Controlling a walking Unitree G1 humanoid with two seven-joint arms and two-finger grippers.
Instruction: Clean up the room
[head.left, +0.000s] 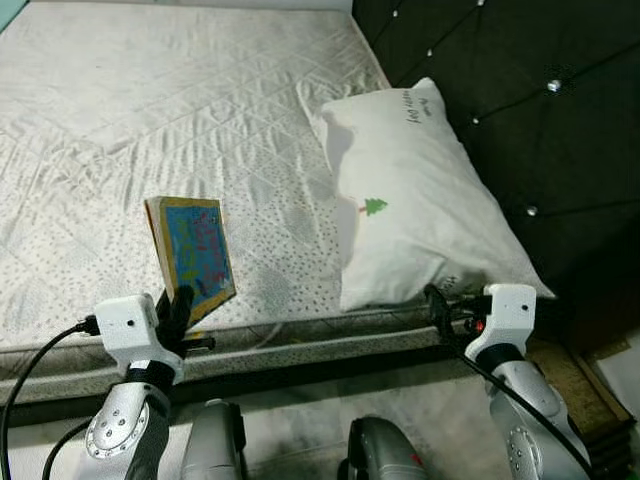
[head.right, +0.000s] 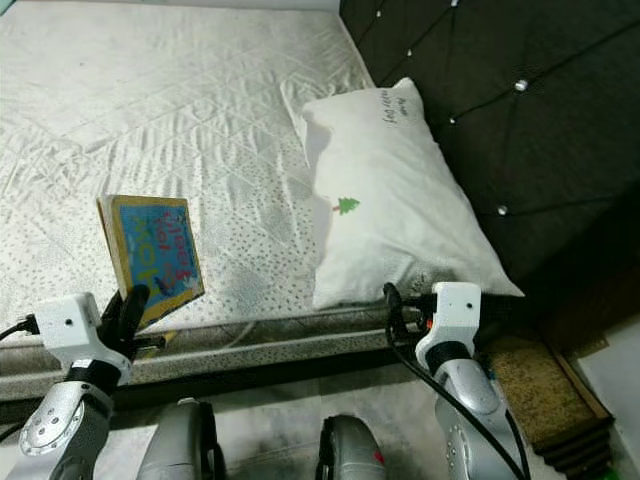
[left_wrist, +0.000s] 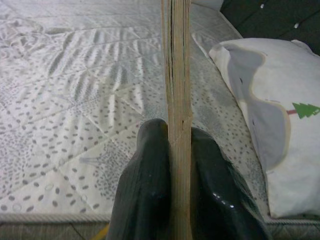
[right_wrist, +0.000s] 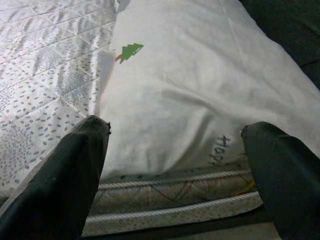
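I'm clamping my left gripper (head.left: 178, 305) on the book's (head.left: 192, 254) lower edge; rigid, light board. Right gripper (right_wrist: 175, 175) is gaping near the soft pillow (head.left: 415, 190).

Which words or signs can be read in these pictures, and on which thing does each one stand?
White pillow: "Hop", by its near edge, the rest hidden; handwriting near its far end too small to read; a green tree sign.
Blue-covered book, held by the left gripper: coloured lettering on the cover, too blurred to read.
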